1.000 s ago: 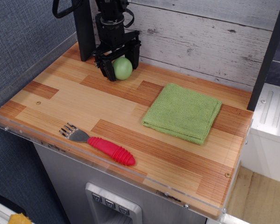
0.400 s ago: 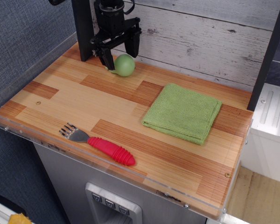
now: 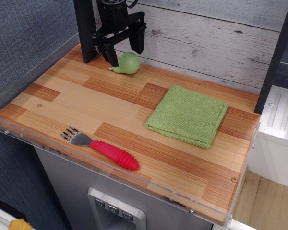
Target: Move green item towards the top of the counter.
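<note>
The green item (image 3: 128, 63) is a small pale-green pear-shaped toy. It lies on its side at the far edge of the wooden counter (image 3: 101, 110), its short neck pointing left. My gripper (image 3: 126, 51) hangs just above it, open, with its two black fingers spread to either side and touching nothing. The toy rests free on the counter near the back wall.
A folded green cloth (image 3: 188, 115) lies right of centre. A fork with a red handle (image 3: 103, 149) lies near the front edge. A black post (image 3: 85, 28) stands behind left of my gripper. A plank wall (image 3: 206, 38) backs the counter.
My gripper has let go of the green toy and risen above it. The toy has tipped onto its side, its neck now showing at the left.
</note>
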`<act>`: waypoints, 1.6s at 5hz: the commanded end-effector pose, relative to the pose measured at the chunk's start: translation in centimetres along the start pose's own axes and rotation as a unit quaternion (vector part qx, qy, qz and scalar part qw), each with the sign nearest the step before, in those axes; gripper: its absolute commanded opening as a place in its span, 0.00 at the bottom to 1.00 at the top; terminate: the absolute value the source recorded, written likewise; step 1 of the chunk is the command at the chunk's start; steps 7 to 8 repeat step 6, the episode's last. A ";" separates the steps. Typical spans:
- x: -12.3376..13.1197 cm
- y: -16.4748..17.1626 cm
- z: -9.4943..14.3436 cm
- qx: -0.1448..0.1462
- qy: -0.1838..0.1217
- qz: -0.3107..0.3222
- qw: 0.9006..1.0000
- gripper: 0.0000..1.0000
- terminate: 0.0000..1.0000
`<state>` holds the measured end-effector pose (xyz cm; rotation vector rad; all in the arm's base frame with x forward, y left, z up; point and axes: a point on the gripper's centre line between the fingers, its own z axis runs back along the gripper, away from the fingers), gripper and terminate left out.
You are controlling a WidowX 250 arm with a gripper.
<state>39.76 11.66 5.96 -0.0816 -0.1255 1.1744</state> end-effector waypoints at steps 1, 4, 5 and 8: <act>-0.2 0.3 6.6 -0.048 -0.054 -0.039 0.997 1.00 0.00; -5.8 3.8 6.6 0.014 -0.016 -0.228 0.974 1.00 0.00; -8.0 5.4 6.5 0.041 -0.008 -0.292 0.955 1.00 0.00; -10.2 6.7 6.3 0.078 -0.009 -0.363 0.929 1.00 1.00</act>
